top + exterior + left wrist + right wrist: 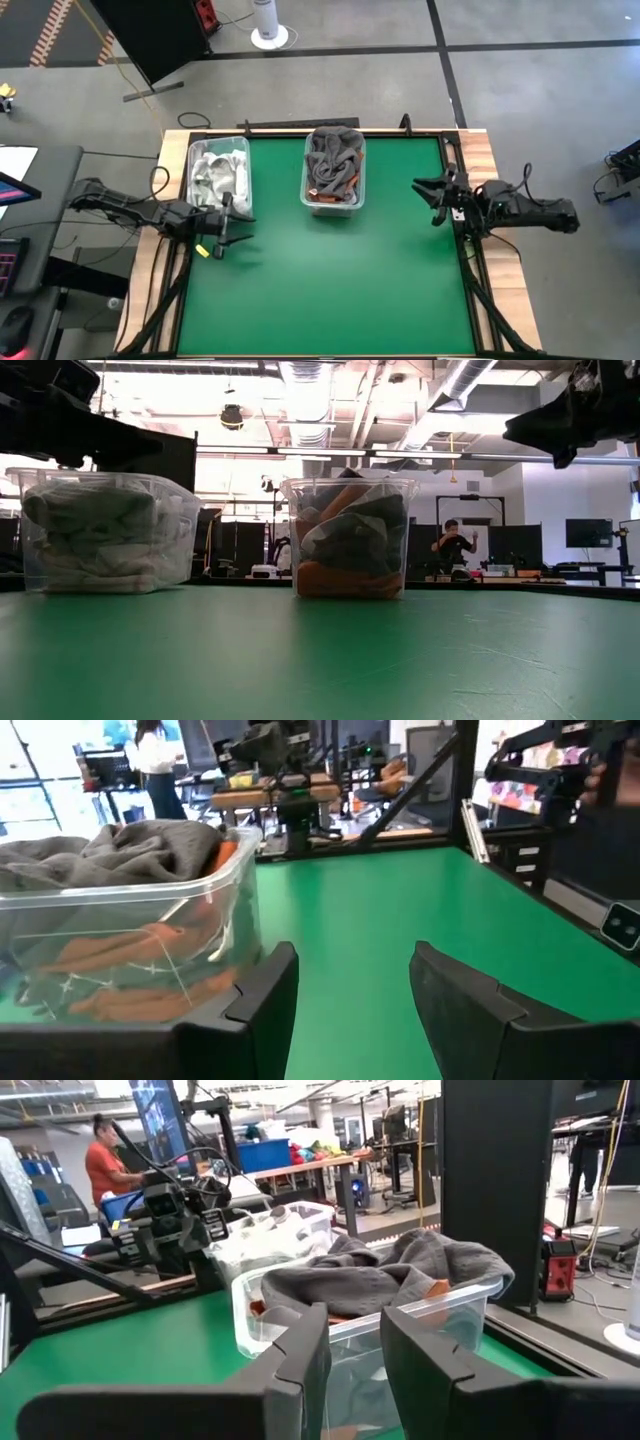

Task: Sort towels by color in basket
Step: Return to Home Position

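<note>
Two clear plastic bins stand on the green table (330, 290). The left bin (217, 172) (100, 532) holds white and light grey towels. The middle bin (334, 168) (350, 538) holds dark grey towels (390, 1275) heaped over rust-orange ones (130, 955). My left gripper (228, 228) (350, 1005) hovers open at the table's left side, just near of the left bin. My right gripper (432, 200) (352, 1355) hovers open at the right edge, pointing toward the middle bin. Neither holds anything.
The near half of the green table lies bare in front of both bins. A black rail (300, 128) runs along the far edge. People (455, 545) and workbenches show in the room beyond the table.
</note>
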Tool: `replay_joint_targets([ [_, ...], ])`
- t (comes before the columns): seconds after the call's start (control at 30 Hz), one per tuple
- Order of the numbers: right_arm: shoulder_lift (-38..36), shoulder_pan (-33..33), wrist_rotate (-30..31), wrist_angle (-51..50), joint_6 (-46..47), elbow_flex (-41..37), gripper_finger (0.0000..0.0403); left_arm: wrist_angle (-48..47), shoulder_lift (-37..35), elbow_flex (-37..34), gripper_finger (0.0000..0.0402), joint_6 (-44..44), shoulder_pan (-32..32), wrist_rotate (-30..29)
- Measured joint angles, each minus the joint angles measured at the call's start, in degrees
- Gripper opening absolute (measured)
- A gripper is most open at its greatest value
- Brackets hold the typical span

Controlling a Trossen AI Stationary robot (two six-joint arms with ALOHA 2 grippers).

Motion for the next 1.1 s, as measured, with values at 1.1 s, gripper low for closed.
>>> replay_joint_targets([
  [1.1,0.04,0.09,-0.02,-5.13,-0.01,0.02,0.0123,-0.61,-3.33,-2.64,0.0182,16.71,-1.84,2.57],
])
